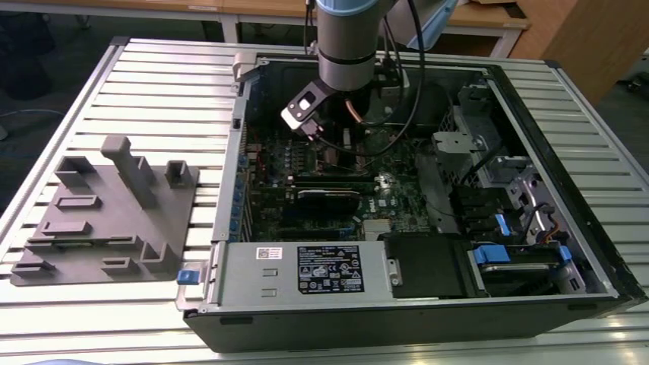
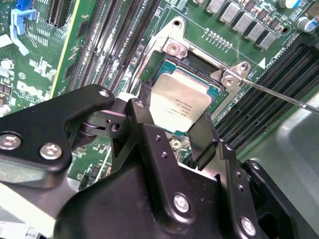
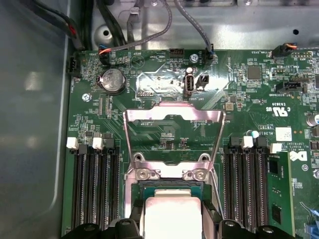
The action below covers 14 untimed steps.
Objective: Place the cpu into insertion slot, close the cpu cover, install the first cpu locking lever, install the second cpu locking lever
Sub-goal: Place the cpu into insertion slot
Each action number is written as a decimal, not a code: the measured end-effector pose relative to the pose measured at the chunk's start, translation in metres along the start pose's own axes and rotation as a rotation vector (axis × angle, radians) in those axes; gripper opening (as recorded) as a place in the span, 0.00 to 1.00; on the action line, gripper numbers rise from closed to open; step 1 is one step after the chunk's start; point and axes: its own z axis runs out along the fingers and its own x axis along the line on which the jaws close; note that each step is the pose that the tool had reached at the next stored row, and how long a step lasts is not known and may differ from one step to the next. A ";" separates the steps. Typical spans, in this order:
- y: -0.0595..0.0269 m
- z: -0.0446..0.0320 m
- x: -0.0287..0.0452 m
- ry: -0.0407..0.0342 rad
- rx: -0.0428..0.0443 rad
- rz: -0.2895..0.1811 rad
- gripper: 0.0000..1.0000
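The cpu, a small square chip with a dull silver top, sits between the two black fingers of my gripper. It is level with or just over the insertion slot, whose black rim shows around it; I cannot tell if it is fully seated. In the first wrist view the cpu lies at the slot with the gripper shut on its sides. The cpu cover, a thin silvery frame, is flipped open onto the board beyond the slot. A thin locking lever sticks out sideways, unlatched.
The arm reaches down into an open computer case lying on a slatted table. Black memory slots flank the socket on both sides. A grey fixture plate lies at the exterior view's left. Cables hang near the case wall.
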 end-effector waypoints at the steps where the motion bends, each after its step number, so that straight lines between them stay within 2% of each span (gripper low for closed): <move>1: 0.0000 0.0000 0.0000 -0.0004 0.0000 0.004 0.54; 14: 0.0005 0.0025 -0.0001 -0.0010 0.0001 0.007 0.54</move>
